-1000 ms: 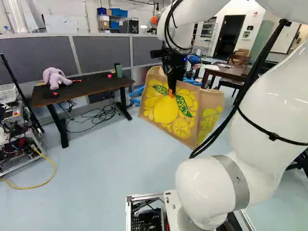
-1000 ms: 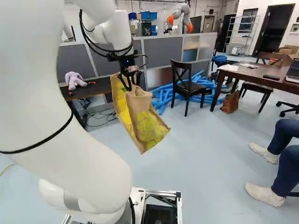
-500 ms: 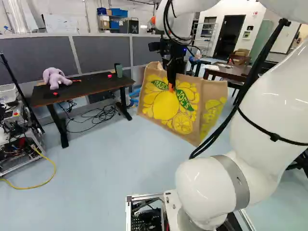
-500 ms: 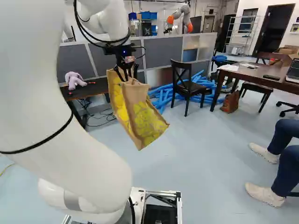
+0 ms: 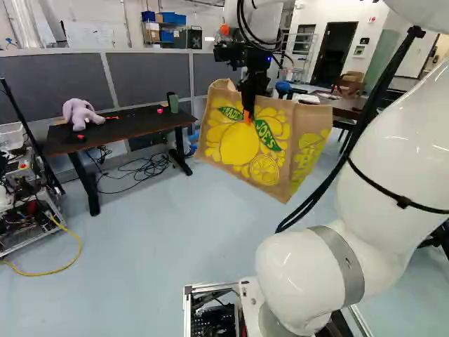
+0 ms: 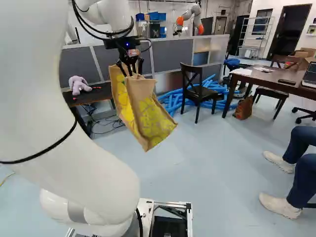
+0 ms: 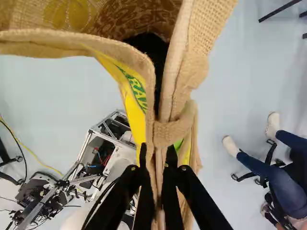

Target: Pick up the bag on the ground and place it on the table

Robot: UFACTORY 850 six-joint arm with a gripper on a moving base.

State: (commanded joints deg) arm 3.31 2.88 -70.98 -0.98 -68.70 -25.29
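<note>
Burlap shopping bag point(image 5: 242, 151) hangs aslant from the arm, off the floor point(image 5: 175, 232), with the fingers point(image 7: 144, 191) clamped from both sides on its gathered rim. Its mouth gapes in the wrist view. In the left base view it shows just right of the black-topped bench point(image 5: 137, 126).

The pick-up looks done. What remains, as I judge it, is carrying the bag over a bench, lowering it and letting go; it rests on neither bench yet. The black-topped one seems the likelier goal, though the views do not settle that.

Counted: one burlap bag in the grip; two benches, the black-topped one and a dark wooden one point(image 6: 276, 81); one lilac plush toy point(image 5: 81, 114) and one green tumbler point(image 5: 174, 104) on the first. One brown bag-like item point(image 6: 243, 108) stands on the floor by the wooden bench. The blue tubes point(image 6: 173, 101) lie too tangled to count.
</note>
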